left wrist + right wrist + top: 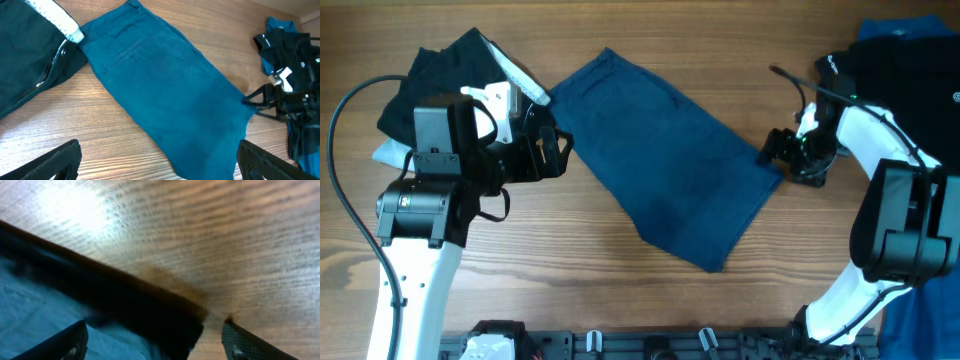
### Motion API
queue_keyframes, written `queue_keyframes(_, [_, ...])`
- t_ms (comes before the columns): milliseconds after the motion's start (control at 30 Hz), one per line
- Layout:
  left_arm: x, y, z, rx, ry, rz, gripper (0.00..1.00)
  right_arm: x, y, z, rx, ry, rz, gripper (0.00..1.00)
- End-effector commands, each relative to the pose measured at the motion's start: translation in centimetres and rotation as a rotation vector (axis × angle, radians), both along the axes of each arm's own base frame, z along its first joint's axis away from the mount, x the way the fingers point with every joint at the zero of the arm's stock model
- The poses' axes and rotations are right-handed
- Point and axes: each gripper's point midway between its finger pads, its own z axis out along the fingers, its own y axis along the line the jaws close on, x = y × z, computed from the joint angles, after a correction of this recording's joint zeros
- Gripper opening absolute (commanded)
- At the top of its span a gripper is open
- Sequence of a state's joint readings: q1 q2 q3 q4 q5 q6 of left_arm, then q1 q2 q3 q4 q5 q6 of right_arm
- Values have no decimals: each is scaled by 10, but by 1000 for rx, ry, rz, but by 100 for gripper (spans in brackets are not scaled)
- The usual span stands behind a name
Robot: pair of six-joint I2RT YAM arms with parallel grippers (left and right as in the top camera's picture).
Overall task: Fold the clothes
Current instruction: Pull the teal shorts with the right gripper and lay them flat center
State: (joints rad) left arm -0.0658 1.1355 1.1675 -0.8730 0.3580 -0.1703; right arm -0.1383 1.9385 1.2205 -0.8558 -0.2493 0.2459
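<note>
The dark blue shorts (660, 160) lie flat and slanted across the middle of the table, waistband at the upper left, hem at the lower right. They also show in the left wrist view (170, 95) with a back pocket seam. My left gripper (555, 150) is open beside the waistband corner, its jaws wide apart in the left wrist view (157, 160). My right gripper (775, 150) is open and low at the shorts' right corner. In the right wrist view (152, 340) the dark fabric edge (150, 315) lies between its fingers.
A black bundle with a white lining (450, 70) lies at the far left behind the left arm. A black top with a small white logo (910, 70) and a blue cloth lie at the far right. The table's front edge holds a rail of fixtures.
</note>
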Motion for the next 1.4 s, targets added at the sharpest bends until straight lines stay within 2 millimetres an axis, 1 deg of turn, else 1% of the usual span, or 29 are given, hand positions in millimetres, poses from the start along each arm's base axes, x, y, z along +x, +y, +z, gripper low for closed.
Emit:
queue_keyframes(0, [2,-4,7,-9,-15,-18,100,-19,15,-27,69,33,-11,57])
queue_keyframes(67, [2,-4,7,-9,-15,-18,100,-6,28,-25,152,-41,16,20])
queue_keyframes(100, [2,-4,7,-9,-15,-18,100,4,26,-23,143,-83,17,7])
queue_keyframes(133, [1,-4,6,-9,-15,-18,100,15,19,-20,115,-119,15,4])
queue_keyframes(200, [1,-4,6,-9,-15,-18,100,67,-5,4,32,-294,4,4])
queue_keyframes(233, [2,-4,6,-9,-15,-18,100,99,-10,24,24,-423,29,4])
queue_keyframes(300, [3,-4,7,-9,-20,-18,100,148,-17,65,-16,-638,89,4])
queue_keyframes(333, [4,-4,6,-10,-20,-18,100,157,-18,75,-24,-676,89,9])
queue_keyframes(400, [4,-4,3,-9,-7,-18,100,167,-21,88,-33,-708,87,46])
queue_keyframes(433, [3,-4,0,-8,8,-18,100,165,-22,88,-31,-693,80,48])
queue_keyframes(467, [2,-4,-3,-7,22,-18,100,157,-24,84,-15,-649,47,59])
queue_keyframes(533, [2,-4,-8,-6,44,-18,100,134,-28,69,16,-524,-18,64])
queue_keyframes(567, [3,-4,-13,-5,61,-18,100,103,-28,54,42,-379,-50,66])
queue_keyframes(700, [9,-5,-25,-3,99,-18,100,39,-16,22,79,-122,-59,68])
queue_keyframes(800, [14,-5,-32,-2,115,-18,100,15,-14,-7,68,-67,-94,69])
queue_keyframes(833, [16,-5,-33,-1,117,-18,100,15,-10,-10,92,-82,-86,67])
queue_keyframes(867, [17,-5,-34,-1,120,-18,100,17,-1,-12,146,-110,-78,56])
queue_keyframes(933, [19,-5,-35,-1,119,-18,100,22,12,-9,225,-153,-56,42])
queue_keyframes(967, [19,-5,-35,-1,118,-17,100,24,17,-6,256,-175,-26,29])
queue_keyframes(1000, [20,-5,-35,-1,115,-18,100,25,17,-5,255,-189,-6,11])
queue_keyframes(1033, [20,-5,-34,-1,112,-18,100,26,12,-6,223,-189,-6,4])
queue_keyframes(1100, [21,-5,-34,-2,107,-18,100,31,-21,-6,51,-166,-90,4])
queue_keyframes(1133, [22,-5,-33,-2,105,-18,100,34,-44,-1,-59,-163,-119,4])
queue_keyframes(1167, [22,-5,-33,-2,105,-18,100,39,-79,11,-209,-175,-155,4])
queue_keyframes(1233, [22,-5,-33,-2,105,-18,100,51,-115,37,-340,-212,-191,4])
queue_keyframes(1267, [22,-5,-33,-2,105,-18,100,60,-124,50,-357,-248,-175,4])
queue_keyframes(1300, [22,-5,-34,-2,106,-18,100,66,-123,55,-338,-269,-172,22])
queue_keyframes(1333, [22,-6,-35,-3,109,-18,100,70,-114,57,-292,-291,-129,59])
queue_keyframes(1367, [23,-6,-36,-2,114,-19,100,71,-107,57,-257,-298,-107,61])
